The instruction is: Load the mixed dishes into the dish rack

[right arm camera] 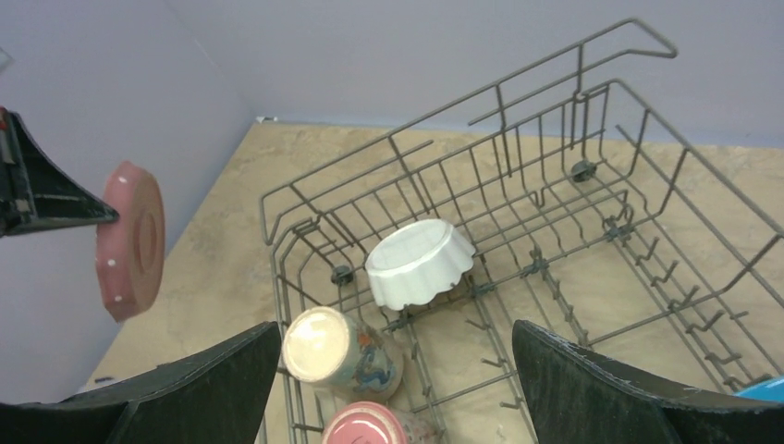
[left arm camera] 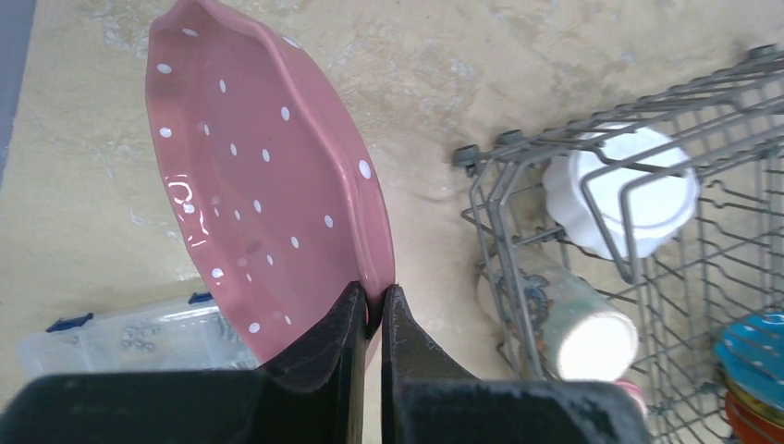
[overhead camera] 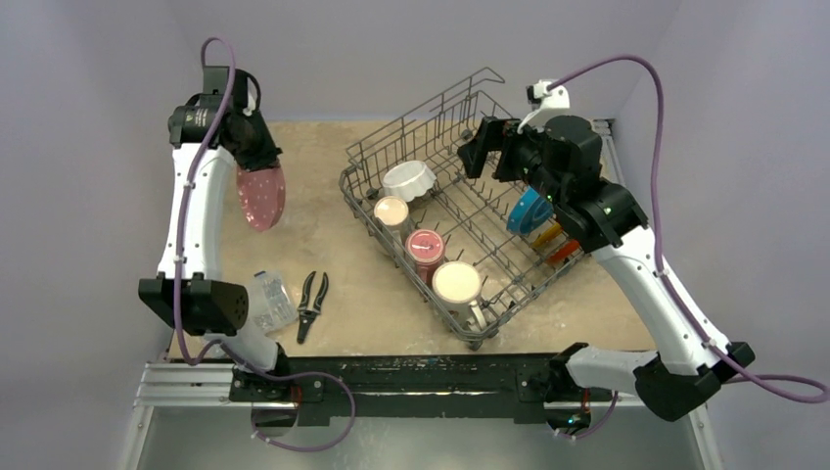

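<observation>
Left tool (left arm camera: 370,310) clamped on pink plate (left arm camera: 259,176) rim; plate hangs on edge above bench (overhead camera: 323,245), left of rack (overhead camera: 486,220). Right tool (right arm camera: 393,333) wide open, empty, over rack. Best carried edge-down into free tines beside blue plate (overhead camera: 529,209).

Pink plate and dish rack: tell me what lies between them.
Only bare tabletop, clearest in the top external view. The pink plate, pinched by the left gripper, hangs apart from the dish rack.

Grey wire rack (overhead camera: 489,240) on table (overhead camera: 323,240), inverted white bowl (overhead camera: 408,180) and three mugs (overhead camera: 425,245) along its left side, blue plate (overhead camera: 529,210), yellow plate (overhead camera: 546,233), red plate (overhead camera: 563,252) upright at right, pink dotted plate (overhead camera: 261,196) on edge, lifted, outside rack.
</observation>
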